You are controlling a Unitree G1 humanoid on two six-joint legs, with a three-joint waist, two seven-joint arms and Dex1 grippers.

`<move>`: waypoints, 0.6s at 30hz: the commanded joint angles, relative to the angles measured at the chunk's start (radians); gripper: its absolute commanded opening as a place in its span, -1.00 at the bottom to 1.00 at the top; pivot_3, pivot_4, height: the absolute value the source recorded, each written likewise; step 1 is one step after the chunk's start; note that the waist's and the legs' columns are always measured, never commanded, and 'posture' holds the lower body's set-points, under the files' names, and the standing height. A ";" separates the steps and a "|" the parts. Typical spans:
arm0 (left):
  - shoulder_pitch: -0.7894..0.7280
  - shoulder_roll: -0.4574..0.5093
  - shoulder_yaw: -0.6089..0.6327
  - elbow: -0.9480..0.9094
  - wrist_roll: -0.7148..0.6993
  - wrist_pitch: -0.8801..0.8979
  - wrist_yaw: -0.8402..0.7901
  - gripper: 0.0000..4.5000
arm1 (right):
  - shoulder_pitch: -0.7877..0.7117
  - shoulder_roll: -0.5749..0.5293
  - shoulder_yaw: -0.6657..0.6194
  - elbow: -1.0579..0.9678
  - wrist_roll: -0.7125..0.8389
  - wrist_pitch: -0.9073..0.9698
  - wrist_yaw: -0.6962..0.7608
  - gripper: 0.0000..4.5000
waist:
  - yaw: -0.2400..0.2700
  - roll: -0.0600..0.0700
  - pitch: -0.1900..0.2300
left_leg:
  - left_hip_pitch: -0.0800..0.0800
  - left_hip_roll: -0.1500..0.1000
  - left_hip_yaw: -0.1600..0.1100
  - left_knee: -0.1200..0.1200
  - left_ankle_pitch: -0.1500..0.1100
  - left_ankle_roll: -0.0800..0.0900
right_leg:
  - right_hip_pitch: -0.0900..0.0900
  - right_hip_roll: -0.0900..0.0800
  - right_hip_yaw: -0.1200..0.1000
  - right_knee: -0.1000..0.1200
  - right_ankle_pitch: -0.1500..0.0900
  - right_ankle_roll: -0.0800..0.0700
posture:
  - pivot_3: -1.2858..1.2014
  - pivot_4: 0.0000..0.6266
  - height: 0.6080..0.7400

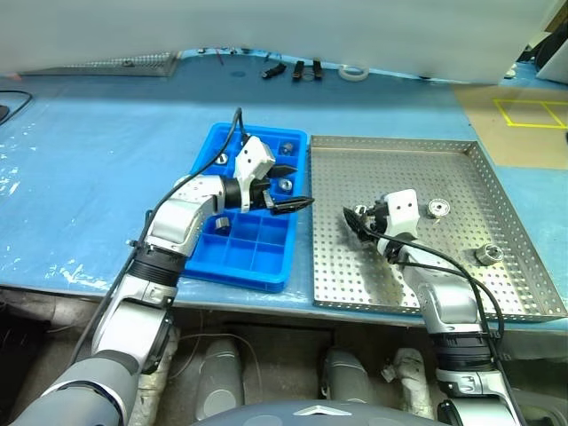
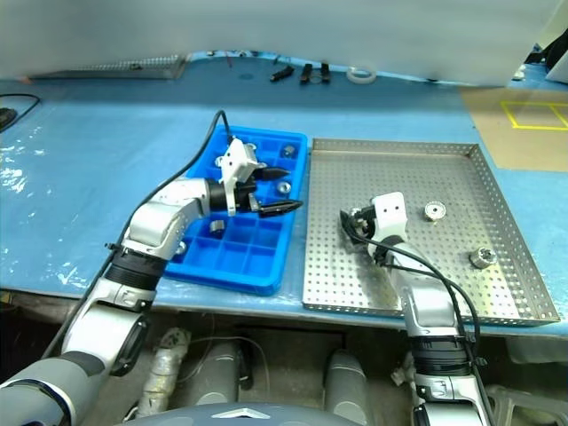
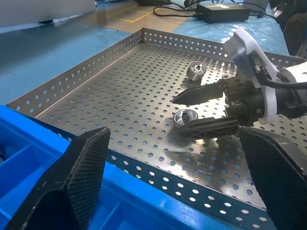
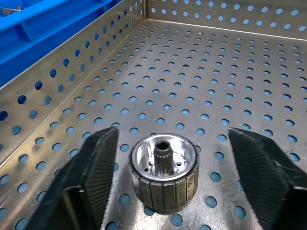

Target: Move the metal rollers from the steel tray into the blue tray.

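blue tray [image 1: 232, 259] left of, just beside steel tray [image 1: 355, 284] on tabletop [image 1: 89, 160] | three metal rollers [image 1: 437, 209] in steel tray | others in blue tray's far compartments

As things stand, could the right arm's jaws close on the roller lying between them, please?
Probably yes. The roller lies on the steel tray between the right gripper's jaws, which stand apart on either side of it with nothing between them and the roller.
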 commanded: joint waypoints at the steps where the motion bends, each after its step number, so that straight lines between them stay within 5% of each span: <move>1: -0.004 0.007 0.005 -0.033 -0.001 -0.008 0.005 1.00 | -0.004 0.004 0.003 -0.009 -0.005 -0.020 0.004 0.10 | 0.000 0.000 0.000 | 0.000 0.000 0.000 0.000 0.000 0.000 | 0.000 0.000 0.000 0.000 0.000 0.000 | -0.09 -0.52 1.00; 4: -0.004 0.010 0.006 -0.030 -0.001 -0.010 0.003 1.00 | -0.005 0.006 0.003 -0.007 -0.005 -0.018 0.007 -0.29 | 0.000 0.000 0.000 | 0.000 0.000 0.000 0.000 0.000 0.000 | 0.000 0.000 0.000 0.000 0.000 0.000 | -0.09 -0.52 1.00; 18: 0.036 0.083 0.035 -0.098 -0.021 0.025 -0.007 1.00 | -0.043 -0.019 0.019 -0.087 0.068 0.016 0.137 -0.29 | -0.001 0.000 0.000 | 0.000 0.000 0.000 0.000 0.000 0.000 | 0.000 0.000 0.000 0.000 0.000 0.000 | -0.05 -0.52 1.00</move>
